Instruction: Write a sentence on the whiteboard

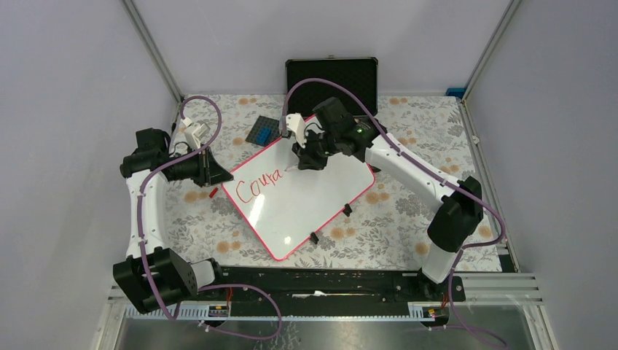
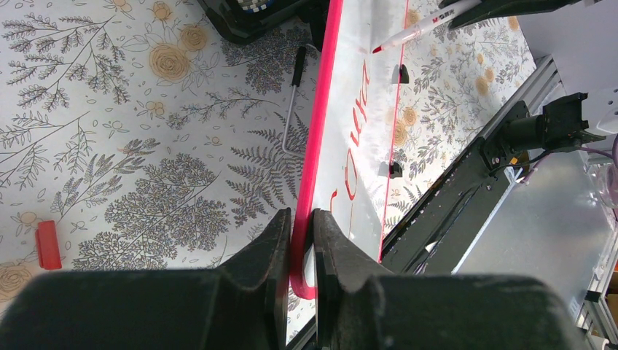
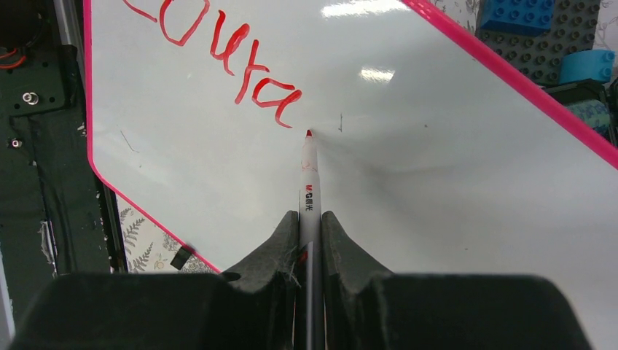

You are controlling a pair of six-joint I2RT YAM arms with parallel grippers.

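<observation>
The whiteboard [image 1: 306, 200] lies tilted on the flowered table, pink frame all round. Red writing, the sentence [image 1: 260, 184], reads "Coura" near its left corner. My left gripper [image 1: 217, 175] is shut on the board's pink frame at that corner; in the left wrist view the gripper [image 2: 301, 219] pinches the frame [image 2: 318, 138] edge-on. My right gripper [image 3: 310, 219] is shut on a white marker [image 3: 309, 186]. Its red tip hovers just over the whiteboard [image 3: 452, 189] just after the last letter of the sentence [image 3: 226, 55]. From above, the right gripper [image 1: 310, 157] hovers over the board's upper edge.
A black case [image 1: 331, 76] stands at the back. A grey baseplate with blue bricks [image 1: 264, 131] lies beside the board's far corner. A red cap [image 1: 213, 193] lies on the table by the left gripper. Two black clips [image 1: 347, 210] sit on the board's near edge.
</observation>
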